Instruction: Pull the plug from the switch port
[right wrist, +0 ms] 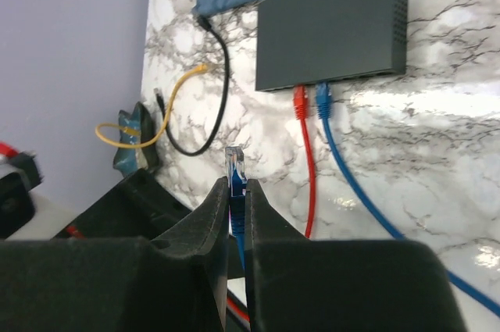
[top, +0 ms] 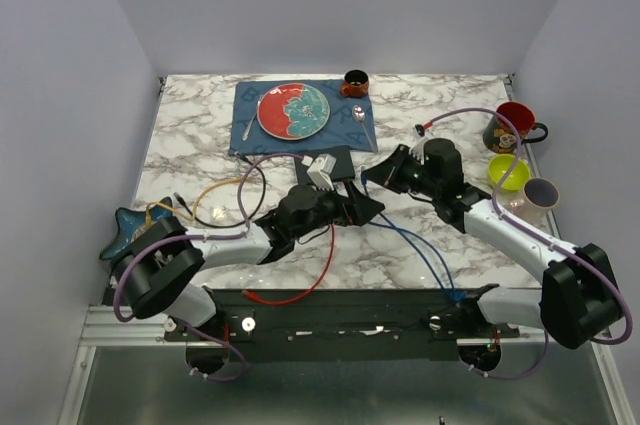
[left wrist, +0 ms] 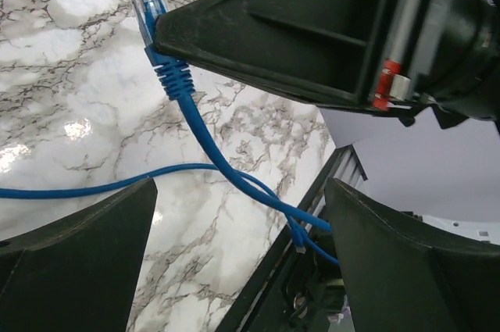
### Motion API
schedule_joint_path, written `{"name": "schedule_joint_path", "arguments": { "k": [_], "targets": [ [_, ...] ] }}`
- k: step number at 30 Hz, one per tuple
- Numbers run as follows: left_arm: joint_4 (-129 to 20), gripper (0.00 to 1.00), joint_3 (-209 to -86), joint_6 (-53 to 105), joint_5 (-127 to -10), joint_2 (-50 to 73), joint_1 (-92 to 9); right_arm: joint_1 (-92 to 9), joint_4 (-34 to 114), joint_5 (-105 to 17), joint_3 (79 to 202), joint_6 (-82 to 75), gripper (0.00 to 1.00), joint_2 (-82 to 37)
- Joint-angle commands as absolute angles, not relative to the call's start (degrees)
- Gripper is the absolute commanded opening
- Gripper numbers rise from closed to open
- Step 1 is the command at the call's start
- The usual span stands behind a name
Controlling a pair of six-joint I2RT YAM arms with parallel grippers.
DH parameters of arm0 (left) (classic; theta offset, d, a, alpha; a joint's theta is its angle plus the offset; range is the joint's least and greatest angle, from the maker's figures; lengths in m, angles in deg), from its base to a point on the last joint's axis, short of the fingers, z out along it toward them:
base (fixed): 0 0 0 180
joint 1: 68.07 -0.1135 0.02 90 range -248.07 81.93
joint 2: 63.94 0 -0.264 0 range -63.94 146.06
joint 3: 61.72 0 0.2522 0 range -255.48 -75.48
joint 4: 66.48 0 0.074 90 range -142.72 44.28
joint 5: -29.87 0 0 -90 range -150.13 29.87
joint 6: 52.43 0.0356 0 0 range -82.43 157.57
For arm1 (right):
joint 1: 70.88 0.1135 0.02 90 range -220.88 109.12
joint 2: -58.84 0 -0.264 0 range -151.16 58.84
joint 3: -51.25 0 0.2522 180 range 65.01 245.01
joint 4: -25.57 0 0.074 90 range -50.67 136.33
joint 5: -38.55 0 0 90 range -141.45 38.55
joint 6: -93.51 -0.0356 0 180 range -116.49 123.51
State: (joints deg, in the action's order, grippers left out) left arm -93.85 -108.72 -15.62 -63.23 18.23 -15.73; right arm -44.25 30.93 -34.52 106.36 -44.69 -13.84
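The switch is a flat dark box; in the top view the arms mostly hide it. A red plug and a blue plug sit in sockets on its near edge. My right gripper is shut on another blue cable's clear plug, held in the air away from the switch. That plug also shows in the left wrist view, pinched by the right fingers. My left gripper is open and empty, just below it, over the blue cable.
A blue placemat with a red and teal plate lies behind the switch, and a brown cup stands near it. Mugs, a yellow-green bowl and a cup stand at the right. Yellow and black cables lie at the left.
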Motion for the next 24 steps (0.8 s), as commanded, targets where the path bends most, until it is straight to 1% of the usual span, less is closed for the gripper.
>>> {"name": "schedule_joint_path", "arguments": {
  "k": [1, 3, 4, 7, 8, 10, 11, 12, 13, 14, 15, 16, 17, 18, 19, 20, 21, 22, 23, 24],
  "targets": [
    [-96.7, 0.99, -112.3, -15.2, -59.7, 22.5, -14.3, -42.8, 32.8, -35.8, 105.0, -45.8, 0.01, -10.1],
    [-97.0, 0.96, -112.4, -16.7, -60.0, 24.7, -14.3, -42.4, 33.2, -35.8, 104.4, -45.9, 0.01, -8.7],
    [-97.9, 0.90, -111.9, -17.7, -60.0, 25.4, -14.3, -42.3, 33.3, -35.5, 104.3, -46.0, 0.01, -8.4],
    [-104.1, 0.80, -110.4, -20.5, -61.8, 27.5, -14.3, -41.7, 33.4, -34.8, 103.9, -46.2, 0.01, -7.6],
    [-105.2, 0.69, -110.6, -20.8, -62.4, 27.7, -14.3, -41.2, 33.4, -34.8, 103.9, -46.1, 0.01, -7.6],
    [-104.8, 0.51, -112.0, -20.1, -63.4, 28.0, -14.3, -40.9, 33.4, -34.7, 103.8, -45.8, 0.01, -7.4],
    [-102.9, 0.25, -112.7, -19.7, -63.6, 27.7, -14.3, -40.9, 33.7, -34.7, 103.8, -45.6, 0.01, -7.4],
    [-101.7, 0.14, -112.9, -19.1, -63.6, 26.6, -14.3, -40.9, 34.0, -34.7, 103.9, -45.4, 0.02, -7.3],
    [-100.5, 0.05, -113.2, -17.9, -63.5, 25.6, -14.4, -40.9, 34.2, -34.7, 104.0, -44.4, 0.07, -6.9],
    [-97.4, 0.00, -113.1, -17.1, -63.0, 24.3, -14.5, -40.9, 35.6, -35.0, 104.5, -44.0, 0.19, -6.6],
    [-95.8, 0.00, -112.8, -16.4, -61.8, 21.1, -14.5, -40.9, 36.5, -35.5, 104.7, -43.7, 0.40, -6.3],
    [-94.0, 0.00, -112.1, -15.0, -61.1, 19.1, -14.8, -40.8, 37.6, -37.6, 105.9, -43.2, 0.47, -5.8],
    [-88.7, 0.00, -111.9, -14.5, -60.6, 16.9, -15.3, -40.9, 39.1, -38.9, 106.3, -42.9, 0.51, -4.6],
    [-85.0, 0.00, -112.0, -13.9, -60.1, 11.9, -15.8, -41.0, 40.6, -40.1, 106.7, -42.5, 0.57, -3.7],
    [-81.1, 0.00, -112.5, -13.2, -56.9, 9.1, -16.2, -41.0, 41.4, -42.9, 107.5, -42.2, 0.59, -2.8],
    [-71.7, 0.00, -113.1, -11.6, -55.4, 6.4, -17.0, -41.1, 42.7, -44.5, 107.7, -41.9, 0.60, -0.7],
    [-66.4, 0.00, -113.8, -11.0, -53.0, 0.7, -17.5, -41.0, 43.3, -45.9, 108.0, -41.8, 0.63, 0.4],
    [-61.4, 0.00, -115.3, -10.6, -50.8, -2.1, -18.0, -41.0, 43.8, -48.9, 108.3, -41.8, 0.64, 1.4],
    [-53.0, 0.00, -115.8, -10.3, -46.1, -5.1, -18.6, -41.0, 44.7, -50.1, 108.5, -41.8, 0.65, 2.5],
    [-48.5, 0.00, -116.4, -10.1, -44.2, -10.6, -20.1, -41.1, 44.8, -51.0, 108.5, -41.8, 0.66, 4.1]
  ]
}}
